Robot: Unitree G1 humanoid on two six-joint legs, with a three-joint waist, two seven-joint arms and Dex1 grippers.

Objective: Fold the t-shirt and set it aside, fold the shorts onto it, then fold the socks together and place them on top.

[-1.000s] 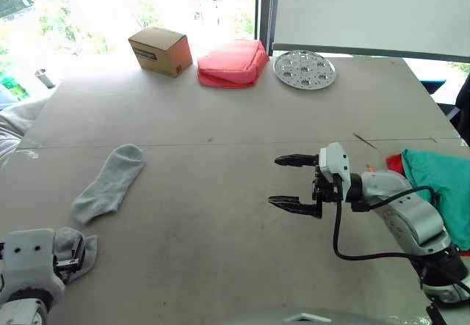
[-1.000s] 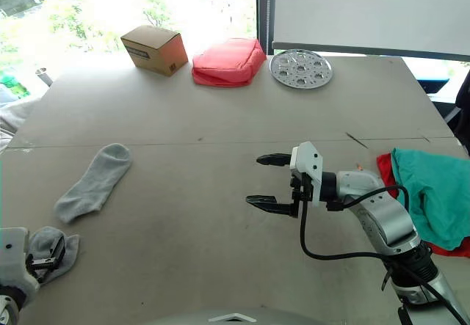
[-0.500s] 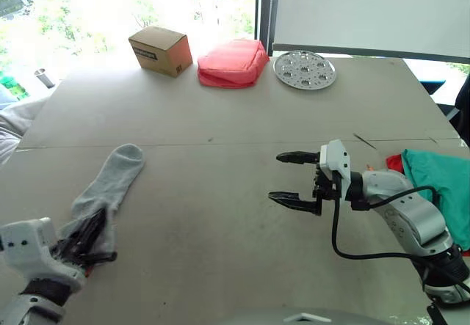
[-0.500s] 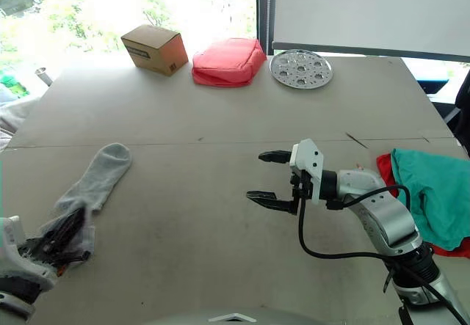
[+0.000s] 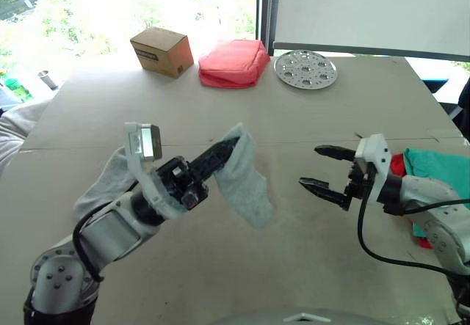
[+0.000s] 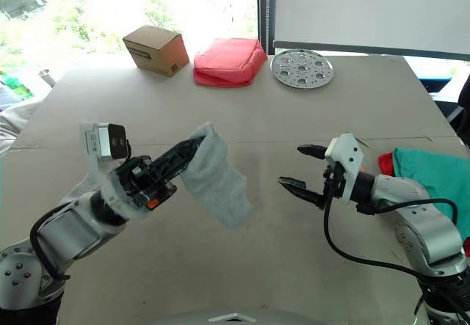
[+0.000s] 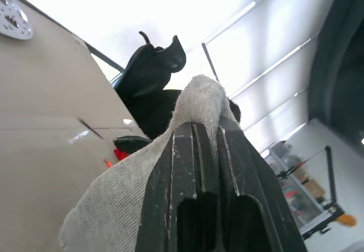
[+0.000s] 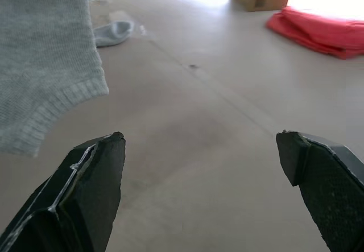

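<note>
My left gripper (image 5: 229, 147) is raised over the middle of the table, shut on one grey sock (image 5: 246, 182) that hangs from its fingertips. In the left wrist view the sock (image 7: 199, 98) drapes over the closed fingers. The other sock (image 5: 103, 185) lies flat on the table under my left arm. To the right of the hanging sock, my right gripper (image 5: 327, 169) stands open and empty, pointing at it. At the right edge the teal shorts (image 5: 440, 171) lie on the red t-shirt (image 5: 396, 165), of which a strip shows.
Along the far edge stand a cardboard box (image 5: 162, 51), a coral-pink pouch (image 5: 233, 62) and a perforated metal disc (image 5: 305, 69). The table (image 5: 220, 112) is bare between them and my arms.
My left gripper closed on a sock at the near left edge, then lifted it up and right to the table's middle. My right gripper drew back a little to the right, staying open.
</note>
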